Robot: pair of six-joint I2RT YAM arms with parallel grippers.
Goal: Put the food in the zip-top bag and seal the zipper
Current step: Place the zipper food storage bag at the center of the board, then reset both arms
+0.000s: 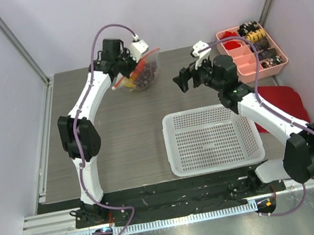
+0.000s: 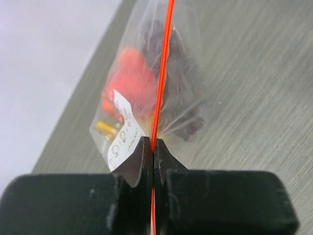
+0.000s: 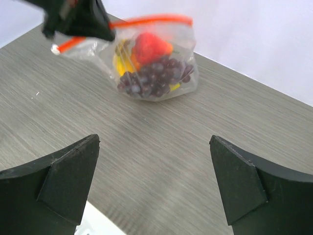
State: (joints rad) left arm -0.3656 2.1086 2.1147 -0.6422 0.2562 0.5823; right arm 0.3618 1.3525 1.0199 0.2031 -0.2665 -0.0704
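Note:
The zip-top bag [image 1: 144, 74] stands at the back of the table with food inside: dark grapes [image 3: 154, 78], a red fruit [image 3: 149, 46] and a yellow banana [image 3: 120, 61]. My left gripper [image 2: 153, 142] is shut on the orange-red zipper [image 2: 164, 63] partway along the bag's top, and the strip runs straight out from between the jaws. The white label [image 2: 122, 132] faces the left wrist camera. My right gripper [image 3: 154, 147] is open and holds nothing. It hovers over bare table to the right of the bag, apart from it [image 1: 183, 78].
A white perforated basket [image 1: 212, 138] sits in front of the right arm. At the back right stands a pink compartment tray [image 1: 252, 52] of rolled-up cloth items. A red cloth [image 1: 282, 101] lies under the right arm. Walls close in the table's back and sides.

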